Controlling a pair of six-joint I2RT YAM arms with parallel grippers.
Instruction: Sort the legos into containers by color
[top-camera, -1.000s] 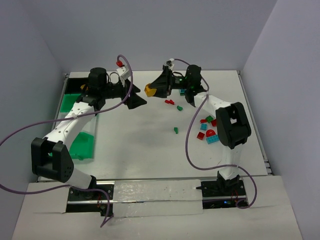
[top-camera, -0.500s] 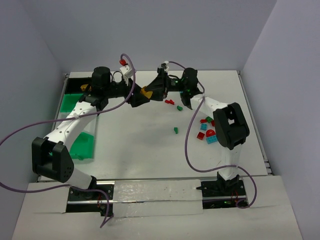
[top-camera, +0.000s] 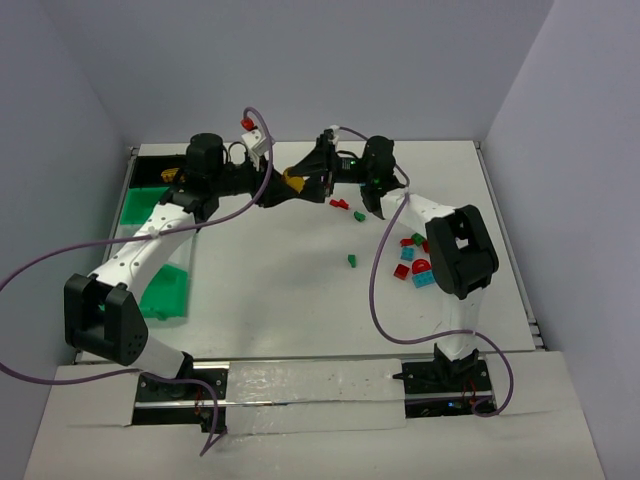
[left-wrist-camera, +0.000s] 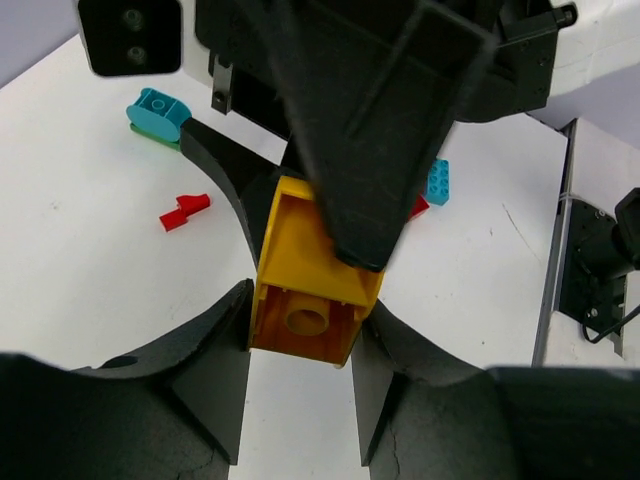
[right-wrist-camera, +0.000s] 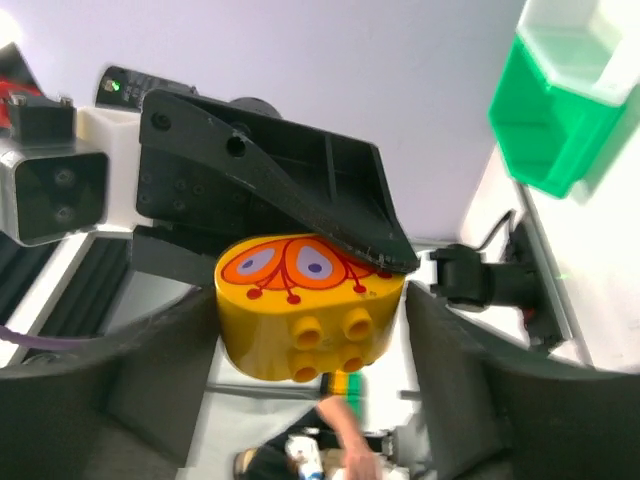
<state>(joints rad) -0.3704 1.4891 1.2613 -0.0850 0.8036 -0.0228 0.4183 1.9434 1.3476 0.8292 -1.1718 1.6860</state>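
Note:
A yellow lego (top-camera: 292, 180) with an orange print hangs in mid-air over the back of the table, between both grippers. My left gripper (top-camera: 278, 192) is shut on it; in the left wrist view its fingers (left-wrist-camera: 235, 340) press the sides of the yellow lego (left-wrist-camera: 310, 290). My right gripper (top-camera: 306, 178) faces it from the other side. In the right wrist view the right gripper (right-wrist-camera: 310, 320) stands open, its fingers (right-wrist-camera: 455, 380) just off the yellow lego (right-wrist-camera: 300, 320). Green containers (top-camera: 140, 205) and a black container (top-camera: 150, 162) line the left edge.
Loose legos lie on the table: small red ones (top-camera: 340, 205), green ones (top-camera: 352, 260), and a mixed pile (top-camera: 415, 262) by the right arm. The left wrist view shows a teal brick (left-wrist-camera: 157, 110), a red piece (left-wrist-camera: 185, 212) and a blue brick (left-wrist-camera: 437, 182).
The two grippers came together at the back of the table. My left gripper closed onto the yellow lego that the right one carried, and the right jaws widened.

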